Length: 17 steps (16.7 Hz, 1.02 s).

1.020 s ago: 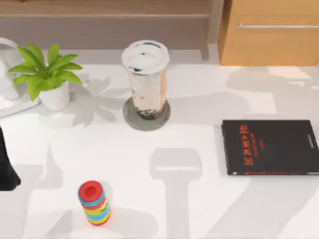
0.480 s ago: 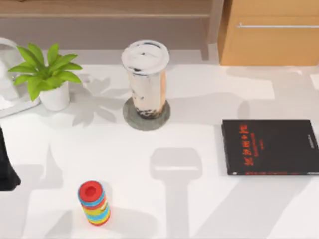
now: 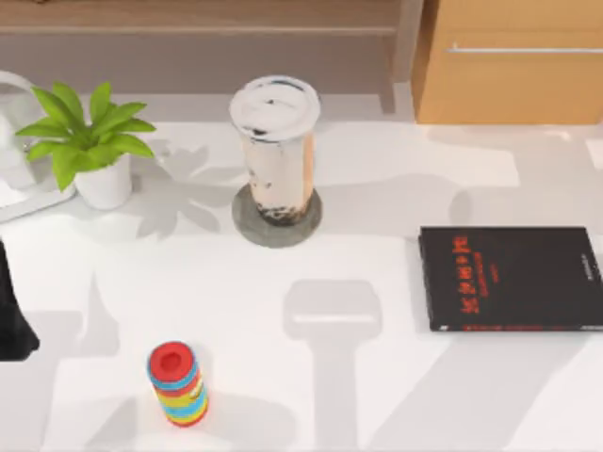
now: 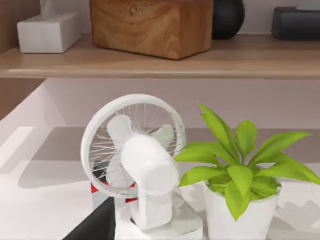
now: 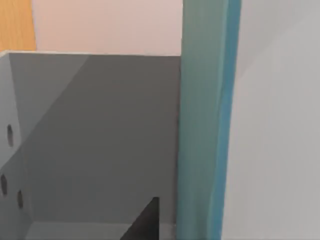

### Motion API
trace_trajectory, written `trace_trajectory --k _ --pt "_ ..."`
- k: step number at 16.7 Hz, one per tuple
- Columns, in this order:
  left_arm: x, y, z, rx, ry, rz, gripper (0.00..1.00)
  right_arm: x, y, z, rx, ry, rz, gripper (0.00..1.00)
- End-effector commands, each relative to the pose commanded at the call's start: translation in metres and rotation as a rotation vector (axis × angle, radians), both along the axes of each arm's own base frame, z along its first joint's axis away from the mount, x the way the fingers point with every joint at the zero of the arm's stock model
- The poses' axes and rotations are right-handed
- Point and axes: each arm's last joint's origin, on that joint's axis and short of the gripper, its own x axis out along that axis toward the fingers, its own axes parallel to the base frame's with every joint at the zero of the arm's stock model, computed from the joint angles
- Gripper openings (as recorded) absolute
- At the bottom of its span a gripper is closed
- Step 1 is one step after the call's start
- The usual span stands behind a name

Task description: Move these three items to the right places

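Note:
The tall cup of milky brown tea (image 3: 275,141) with its white lid stands upright on the round grey coaster (image 3: 277,226) at the table's back middle. At the right edge the large black book (image 3: 513,278) with red lettering lies flat with nothing on it. A stack of coloured rings (image 3: 177,383) stands at the front left. In the right wrist view the teal book (image 5: 202,125) rises edge-on just in front of the camera, and my right gripper (image 5: 172,222) is shut on it, one dark finger (image 5: 145,222) beside its cover. My left arm (image 3: 13,320) stays parked at the left edge.
A potted green plant (image 3: 89,141) and a white desk fan (image 4: 137,160) stand at the back left. A wooden cabinet (image 3: 509,61) rises behind the table's back right. Behind the teal book is a grey box-like interior (image 5: 100,140). A shelf (image 4: 160,62) runs above the fan.
Shadows over the table's back right have shifted. The cup, black book, ring stack and left arm have not moved.

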Motion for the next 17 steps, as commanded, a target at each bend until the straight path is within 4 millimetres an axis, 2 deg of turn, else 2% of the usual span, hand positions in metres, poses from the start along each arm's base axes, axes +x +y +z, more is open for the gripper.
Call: trace_trajectory --k 7,17 --pt "0.0000 0.0000 0.0000 0.000 0.000 0.000 1.00 0.0000 0.0000 0.0000 0.000 0.000 0.000 0.02" --pt "0.0000 0.0000 0.0000 0.000 0.000 0.000 1.00 -0.0014 -0.0013 0.0016 0.001 -0.002 -0.003 0.00"
